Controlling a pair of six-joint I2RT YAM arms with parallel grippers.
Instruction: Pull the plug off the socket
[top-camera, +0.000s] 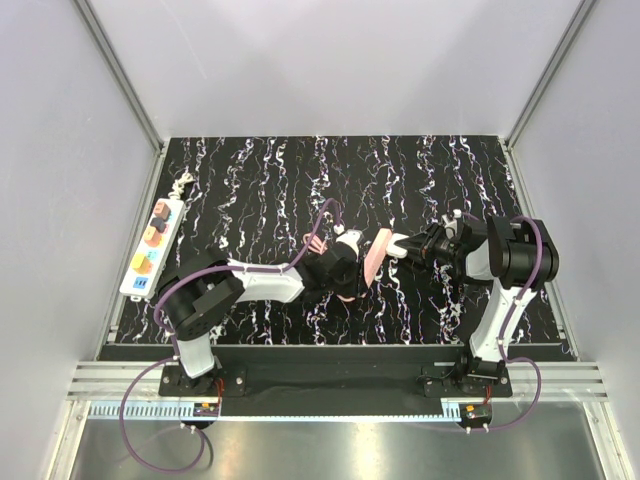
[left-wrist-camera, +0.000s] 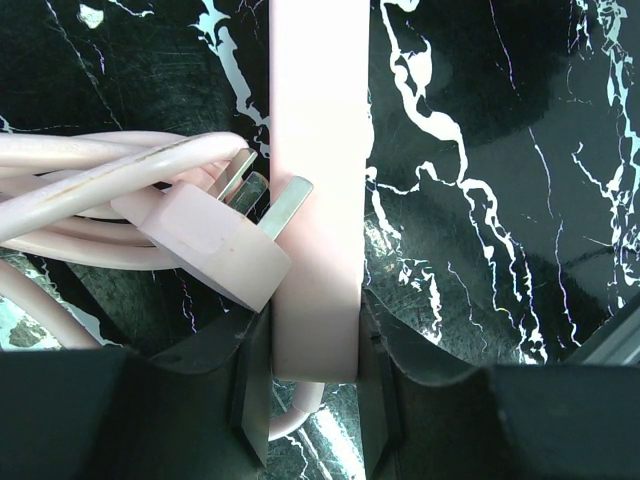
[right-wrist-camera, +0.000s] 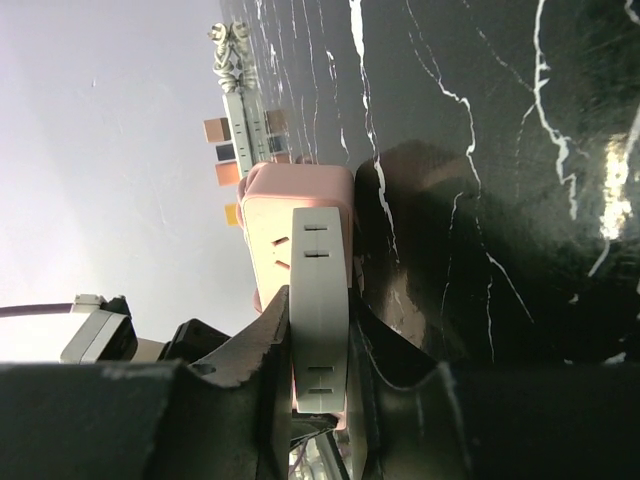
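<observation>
Left claw clamped on pink strip, right claw clamped on white adapter, mating face hidden

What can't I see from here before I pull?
- Right wrist: the adapter's pins, hidden behind its own body.
- Top view: where the adapter meets the pink strip, too small and covered by the right gripper.
- Left wrist: the pink strip's ends, one cut off by the top edge, one hidden between the fingers.
</observation>
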